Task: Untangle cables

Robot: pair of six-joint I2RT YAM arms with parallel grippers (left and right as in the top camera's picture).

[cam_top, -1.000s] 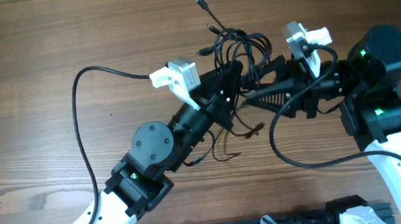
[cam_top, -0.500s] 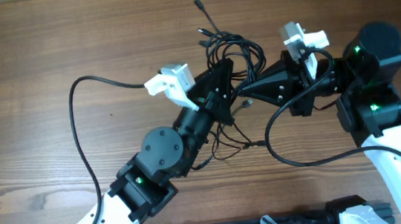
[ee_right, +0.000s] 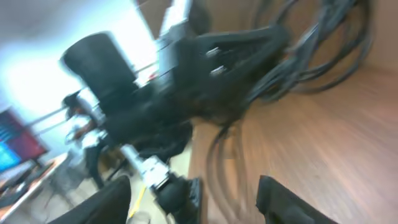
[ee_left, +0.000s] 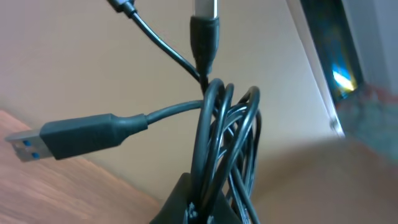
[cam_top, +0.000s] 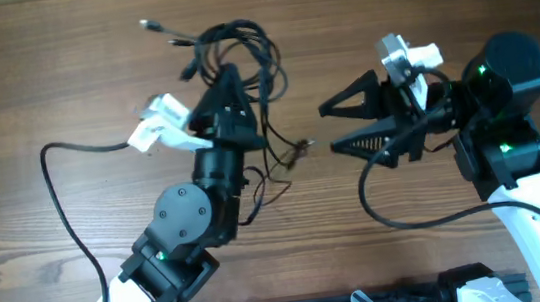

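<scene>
Left gripper [cam_top: 231, 83]: clamped on the bundle of cables [cam_top: 239, 46], which loops up out of its jaws, seemingly lifted over the table [cam_top: 29, 56], with plugs [cam_top: 151, 26] splaying to the far left and one thin strand [cam_top: 277, 170] trailing beside the arm. Right gripper [cam_top: 330, 128]: jaws spread wide, empty, near the bundle's right side but apart from it. Step, by my reckoning: bundle held for separating; next calls for the free gripper to take a single loop or plug and draw it away gently, lest the knot tighten.
</scene>
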